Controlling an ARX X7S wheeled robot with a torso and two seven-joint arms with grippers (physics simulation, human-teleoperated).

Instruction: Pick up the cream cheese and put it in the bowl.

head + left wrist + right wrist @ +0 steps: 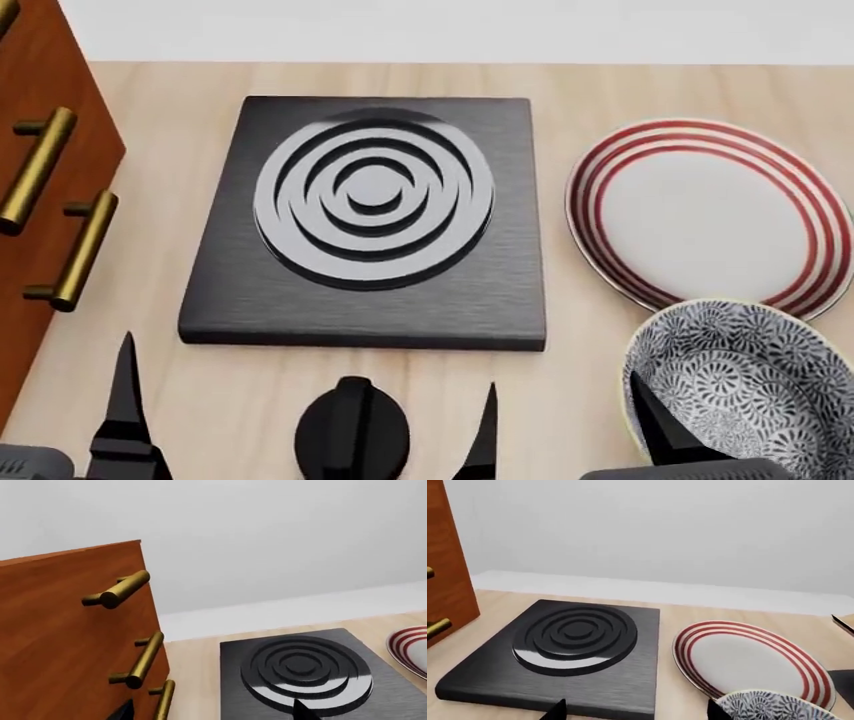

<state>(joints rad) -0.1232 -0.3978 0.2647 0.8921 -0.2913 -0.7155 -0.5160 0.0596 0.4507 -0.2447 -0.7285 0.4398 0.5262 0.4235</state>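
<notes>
Both hands gape empty; stove (367,220) and plate (707,215) flank bowl (741,380)

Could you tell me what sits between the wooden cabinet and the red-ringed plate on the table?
The stove, a dark slab with a ringed burner, lies between the cabinet and the plate, with bare table on either side. The head view shows it best.

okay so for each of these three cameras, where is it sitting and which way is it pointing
Head: high up, looking down on stove, plate, bowl; dark end effector tips at the lower edge.
Left wrist: low, facing cabinet and stove; fingertips barely visible.
Right wrist: low, facing stove, plate, bowl.
All three share the stove.
</notes>
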